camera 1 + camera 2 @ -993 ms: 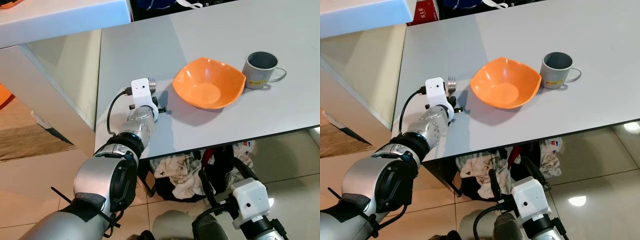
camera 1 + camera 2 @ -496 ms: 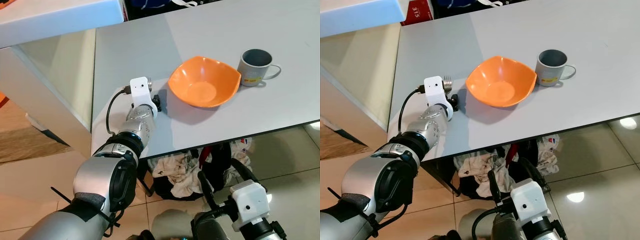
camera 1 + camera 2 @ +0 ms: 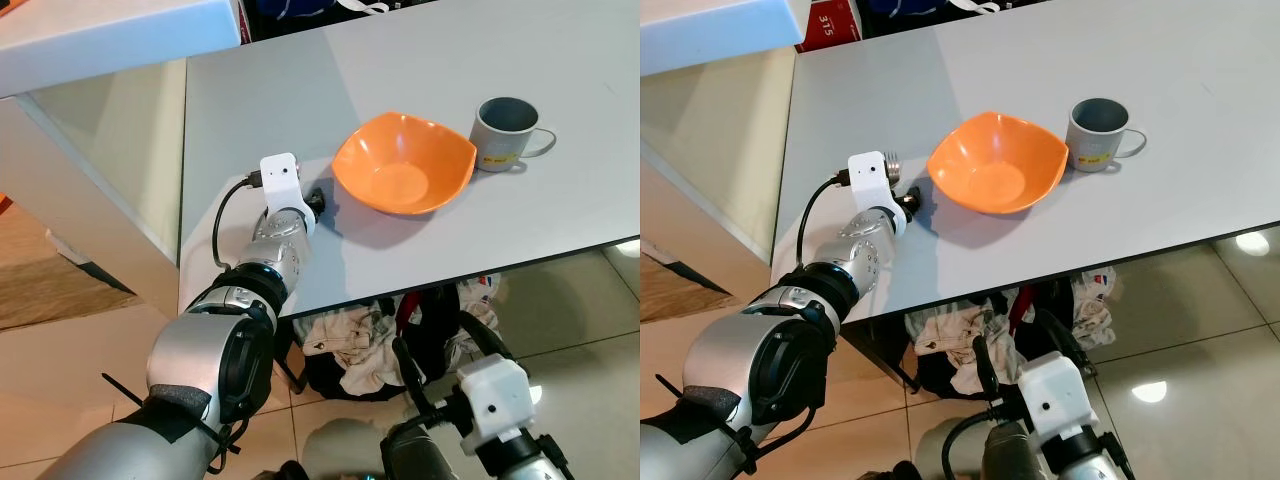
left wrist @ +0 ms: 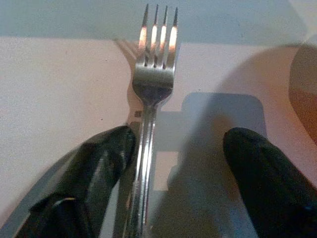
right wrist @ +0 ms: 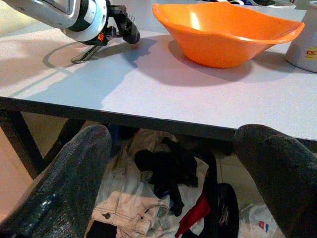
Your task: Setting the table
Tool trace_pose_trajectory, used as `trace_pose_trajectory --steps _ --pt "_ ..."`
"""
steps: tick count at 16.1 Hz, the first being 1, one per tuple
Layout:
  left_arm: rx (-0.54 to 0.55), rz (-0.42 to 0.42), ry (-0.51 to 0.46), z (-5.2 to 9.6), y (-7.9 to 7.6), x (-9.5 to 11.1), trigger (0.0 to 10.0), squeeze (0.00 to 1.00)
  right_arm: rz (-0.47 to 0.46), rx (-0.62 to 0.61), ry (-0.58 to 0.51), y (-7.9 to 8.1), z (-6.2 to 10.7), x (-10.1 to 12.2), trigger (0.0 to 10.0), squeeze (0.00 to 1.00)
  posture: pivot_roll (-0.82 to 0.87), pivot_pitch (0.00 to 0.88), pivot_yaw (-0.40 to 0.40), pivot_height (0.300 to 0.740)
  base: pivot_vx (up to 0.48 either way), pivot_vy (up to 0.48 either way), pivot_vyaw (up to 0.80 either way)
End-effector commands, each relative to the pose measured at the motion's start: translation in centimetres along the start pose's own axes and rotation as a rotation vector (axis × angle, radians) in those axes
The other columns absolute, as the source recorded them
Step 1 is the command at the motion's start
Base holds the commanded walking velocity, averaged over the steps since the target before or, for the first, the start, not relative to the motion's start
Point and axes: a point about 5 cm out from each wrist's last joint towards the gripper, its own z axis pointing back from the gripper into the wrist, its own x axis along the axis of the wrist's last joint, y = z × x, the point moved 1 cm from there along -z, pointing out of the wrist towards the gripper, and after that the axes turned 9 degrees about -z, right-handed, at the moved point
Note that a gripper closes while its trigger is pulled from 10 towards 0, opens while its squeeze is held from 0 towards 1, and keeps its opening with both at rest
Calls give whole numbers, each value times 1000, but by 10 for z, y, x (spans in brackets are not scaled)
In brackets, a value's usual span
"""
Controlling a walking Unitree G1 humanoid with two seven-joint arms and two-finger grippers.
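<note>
A metal fork (image 4: pixel 151 84) lies flat on the grey table (image 3: pixel 260 90), tines pointing away from me. My left gripper (image 4: pixel 181 139) rests low over its handle and is open; one finger (image 4: pixel 106 153) touches the handle, the other stands well apart. From the head the left gripper (image 3: pixel 908 200) sits just left of an orange bowl (image 3: pixel 403 177), with the fork's tines (image 3: pixel 894 160) showing past the wrist's white box. A grey mug (image 3: pixel 505 130) stands to the right of the bowl. My right gripper (image 5: pixel 173 136) hangs open below the table's near edge, holding nothing.
A heap of clothes and bags (image 3: pixel 350 340) lies on the floor under the table. A white counter (image 3: pixel 100 30) runs at the back left, with a gap between it and the table. A red box (image 3: pixel 830 20) stands behind the table.
The whole picture has shifted slightly left as the camera moved. Less of the fork's tines shows past the left wrist's white box. The bowl and mug stay put.
</note>
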Motion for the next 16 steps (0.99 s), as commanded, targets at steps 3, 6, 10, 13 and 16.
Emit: trace_pose_trajectory --steps 3,6,10,13,16 --pt "51 -3 48 -1 13 -8 10000 1000 -15 15 2 1 -4 -4 10000 0 -420 109 187 736 0 0 0" --pt "34 -8 27 -1 8 -1 10000 200 -14 21 -6 -4 -12 -7 10000 0 -393 74 185 736 0 0 0" --pt "45 -10 12 -1 10 4 10000 0 -11 43 -19 -10 -23 -9 10000 0 -359 45 177 736 0 0 0" --pt "22 5 -7 -1 7 10 10000 0 -11 54 -32 -15 -30 -11 10000 0 -342 27 173 736 0 0 0" --pt "-72 15 -55 1 -14 22 10000 0 -11 62 -40 -19 -36 -12 10000 0 -333 19 170 736 0 0 0"
